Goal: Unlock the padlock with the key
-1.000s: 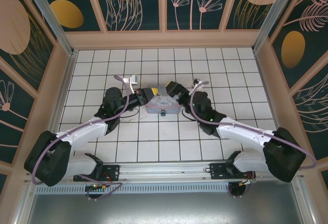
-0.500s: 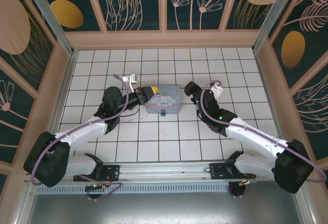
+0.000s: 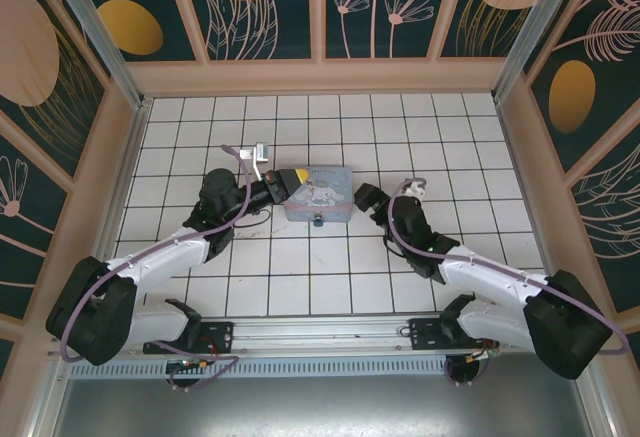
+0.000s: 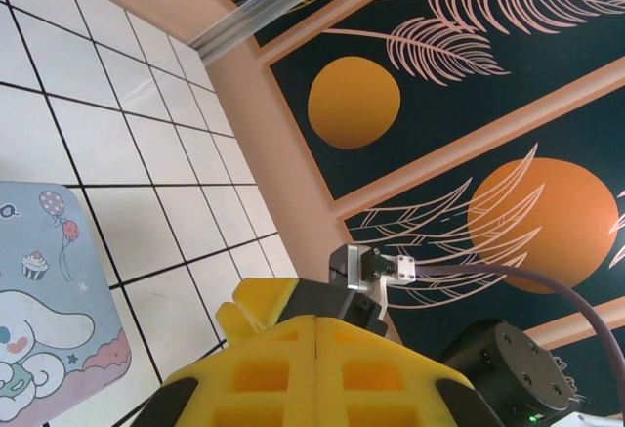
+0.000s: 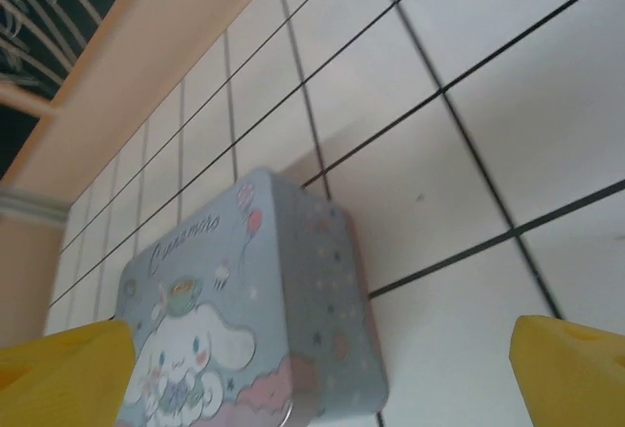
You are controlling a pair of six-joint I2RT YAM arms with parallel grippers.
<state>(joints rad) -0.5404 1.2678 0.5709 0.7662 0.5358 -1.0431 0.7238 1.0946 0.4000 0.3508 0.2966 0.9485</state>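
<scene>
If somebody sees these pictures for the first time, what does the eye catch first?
The pastel blue cartoon tin in the middle of the white tiled floor, with a tiny padlock at its near edge. The left gripper, shut, sits at the tin's left end; the right gripper stands open just right of it.

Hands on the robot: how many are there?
2. The left hand is shut at the left end of the tin; the right hand is open, just right of it.
</scene>
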